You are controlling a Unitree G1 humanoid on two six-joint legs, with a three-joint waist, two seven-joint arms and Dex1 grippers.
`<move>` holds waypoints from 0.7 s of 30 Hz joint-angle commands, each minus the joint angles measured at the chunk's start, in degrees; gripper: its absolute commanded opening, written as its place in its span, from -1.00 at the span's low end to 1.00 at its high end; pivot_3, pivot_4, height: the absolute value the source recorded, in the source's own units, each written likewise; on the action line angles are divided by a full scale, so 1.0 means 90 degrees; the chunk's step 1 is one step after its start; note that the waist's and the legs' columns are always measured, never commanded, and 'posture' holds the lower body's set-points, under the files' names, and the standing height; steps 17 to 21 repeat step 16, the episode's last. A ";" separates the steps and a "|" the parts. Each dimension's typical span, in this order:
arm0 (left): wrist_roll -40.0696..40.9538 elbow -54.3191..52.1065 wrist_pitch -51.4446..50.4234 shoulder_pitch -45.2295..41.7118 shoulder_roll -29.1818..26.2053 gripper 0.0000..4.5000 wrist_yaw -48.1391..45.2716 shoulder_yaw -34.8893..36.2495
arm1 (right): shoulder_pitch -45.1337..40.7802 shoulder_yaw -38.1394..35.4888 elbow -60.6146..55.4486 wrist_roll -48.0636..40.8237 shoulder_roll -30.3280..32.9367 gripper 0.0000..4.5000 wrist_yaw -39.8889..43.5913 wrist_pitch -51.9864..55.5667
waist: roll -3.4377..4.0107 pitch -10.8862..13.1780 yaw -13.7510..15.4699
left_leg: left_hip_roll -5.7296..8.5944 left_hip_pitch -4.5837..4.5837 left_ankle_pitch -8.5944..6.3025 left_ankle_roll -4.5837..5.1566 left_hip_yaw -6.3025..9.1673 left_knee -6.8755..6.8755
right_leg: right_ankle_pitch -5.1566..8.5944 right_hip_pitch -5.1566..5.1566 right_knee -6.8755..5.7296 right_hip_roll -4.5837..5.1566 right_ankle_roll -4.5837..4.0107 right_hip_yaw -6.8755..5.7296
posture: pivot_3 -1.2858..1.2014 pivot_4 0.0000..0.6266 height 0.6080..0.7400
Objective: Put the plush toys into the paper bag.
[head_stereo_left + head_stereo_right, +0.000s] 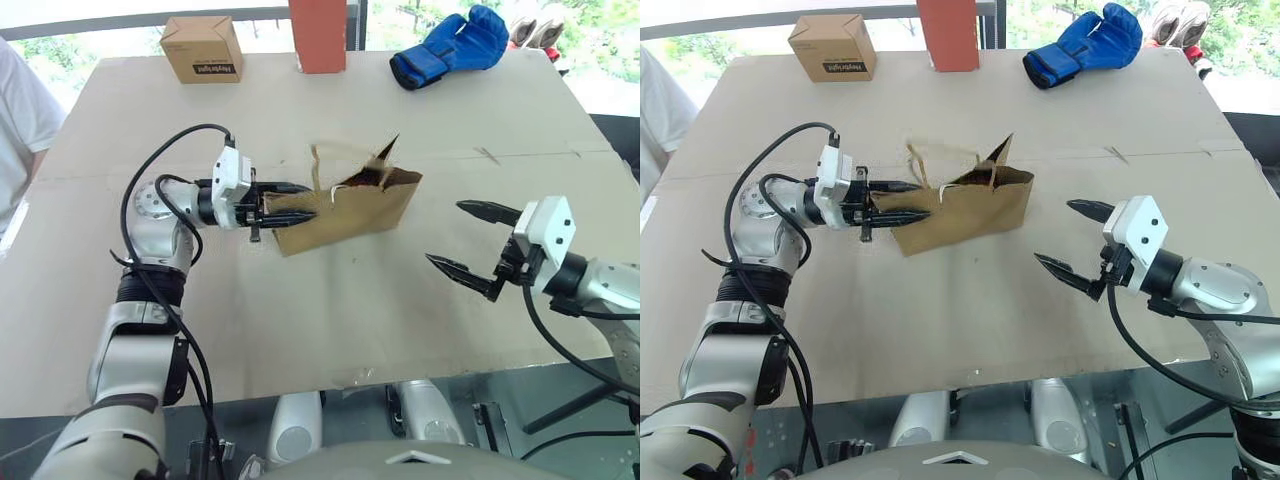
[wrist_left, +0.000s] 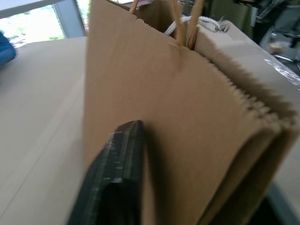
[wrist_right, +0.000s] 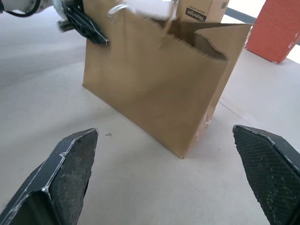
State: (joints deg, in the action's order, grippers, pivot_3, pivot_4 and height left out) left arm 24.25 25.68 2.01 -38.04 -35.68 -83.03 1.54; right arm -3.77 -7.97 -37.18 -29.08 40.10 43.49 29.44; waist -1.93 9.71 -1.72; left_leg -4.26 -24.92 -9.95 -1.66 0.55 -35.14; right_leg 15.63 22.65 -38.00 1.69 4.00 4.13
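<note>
Left eye view shows the big tan table (image 1: pixel 300 330) with the paper bag (image 1: pixel 350 215) standing in the middle of the frame. The step in hand looks like holding the bag steady and open. To do it well, I think the left pincer (image 1: pixel 290 203) should pinch the bag's side wall gently, so the thin paper does not tear or tip over. The right pincer (image 1: pixel 470 240) should keep out of the way until the mouth is wide.

The bag is plain brown paper with a zigzag top edge and twisted loop handles. Its mouth is partly open, with one corner sticking up in a point. Something dark with a bit of red shows inside the mouth; it may be one of the plush toys, but I cannot tell.

The left pincer, at the left middle of the frame, has its black fingers on each side of the bag's end wall, pinching it. The right pincer, at the lower right, is spread wide and holds nothing.
</note>
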 commanded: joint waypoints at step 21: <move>0.2893 -0.7351 -0.4747 0.6520 -0.0309 0.98 0.4404 0.3934 | 0.0799 -0.1422 0.1271 -0.0305 0.0737 1.00 0.1315 -0.0782 | 0.0000 0.0000 0.0063 | 0.0003 0.0026 0.0001 -0.0003 -0.0025 -0.0016 | 0.0016 -0.0020 0.0004 0.0034 -0.0024 -0.0003 | 0.03 -0.52 1.00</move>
